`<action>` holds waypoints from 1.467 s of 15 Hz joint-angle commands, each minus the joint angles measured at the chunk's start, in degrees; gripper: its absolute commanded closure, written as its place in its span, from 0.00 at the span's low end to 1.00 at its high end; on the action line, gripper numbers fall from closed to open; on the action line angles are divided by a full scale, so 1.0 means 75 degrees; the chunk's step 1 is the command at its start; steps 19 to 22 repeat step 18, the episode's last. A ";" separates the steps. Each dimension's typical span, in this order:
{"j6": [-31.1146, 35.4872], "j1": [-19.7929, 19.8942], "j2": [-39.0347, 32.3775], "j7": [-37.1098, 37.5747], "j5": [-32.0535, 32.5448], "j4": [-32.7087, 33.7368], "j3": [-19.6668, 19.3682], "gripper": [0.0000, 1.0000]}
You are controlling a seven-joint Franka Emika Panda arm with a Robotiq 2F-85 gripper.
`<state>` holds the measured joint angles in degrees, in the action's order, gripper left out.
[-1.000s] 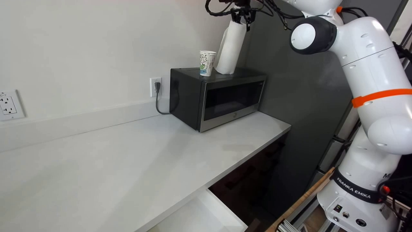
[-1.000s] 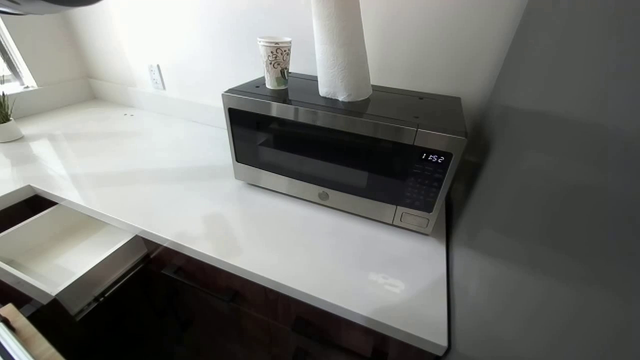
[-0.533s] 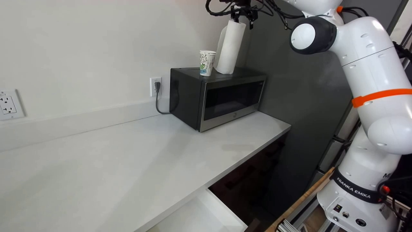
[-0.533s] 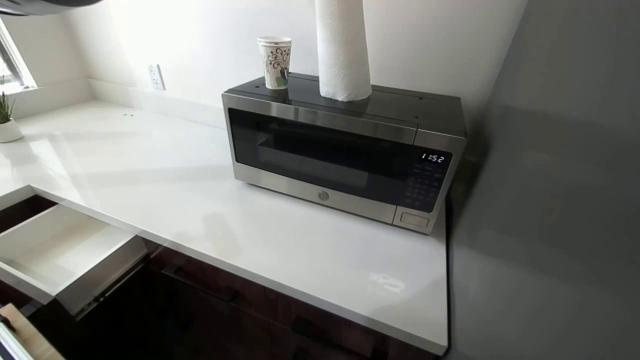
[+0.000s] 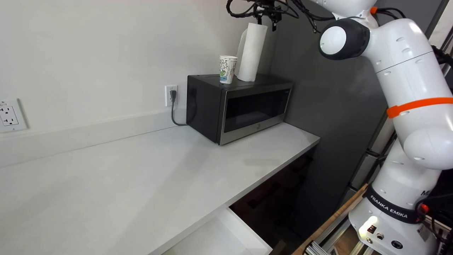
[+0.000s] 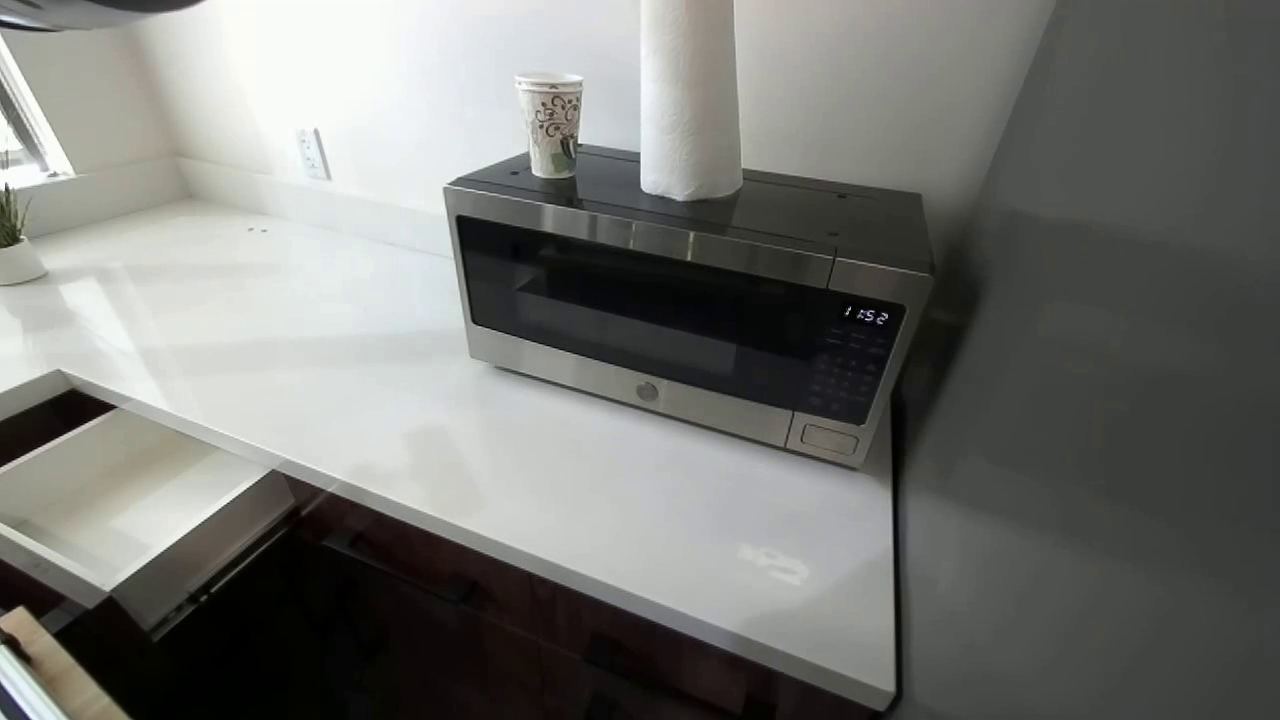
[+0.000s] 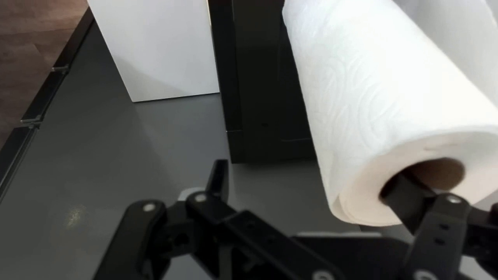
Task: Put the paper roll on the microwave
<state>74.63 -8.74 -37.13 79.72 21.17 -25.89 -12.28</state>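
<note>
The white paper roll [image 5: 252, 53] stands on top of the dark microwave [image 5: 205, 106], close to upright, with a loose sheet hanging at its side. In an exterior view, its base rests on the top near the front edge of the microwave [image 6: 600, 285], and its upper end is cut off. My gripper [image 5: 267, 24] is at the roll's upper end. In the wrist view, my gripper [image 7: 312, 181] is open: one finger reaches into the core of the roll [image 7: 358, 85], the other is outside, apart from its wall. The microwave [image 7: 260, 97] lies below.
A white-and-green paper cup [image 5: 227, 69] stands on the microwave beside the roll; it also shows in an exterior view [image 6: 552, 125]. A tall dark grey panel [image 5: 318, 95] rises beside the microwave. A drawer [image 6: 130, 500] stands open below the white counter [image 6: 400, 420].
The outer finger has come away from the roll's wall, leaving a gap. The roll has tipped to a more upright stance, its base staying on the microwave.
</note>
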 commanded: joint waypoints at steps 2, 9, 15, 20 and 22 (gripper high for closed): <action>0.0459 0.0063 0.0065 0.0332 -0.0062 0.0006 -0.0056 0.00; 0.0699 0.0078 0.0704 0.0731 -0.0012 0.0121 -0.0193 0.00; 0.2269 0.0150 0.1860 -0.0827 -0.0197 0.0468 0.0058 0.00; 0.2103 0.0107 0.1880 -0.0755 -0.0040 0.0509 0.0018 0.00; 0.2103 0.0107 0.1880 -0.0755 -0.0040 0.0509 0.0018 0.00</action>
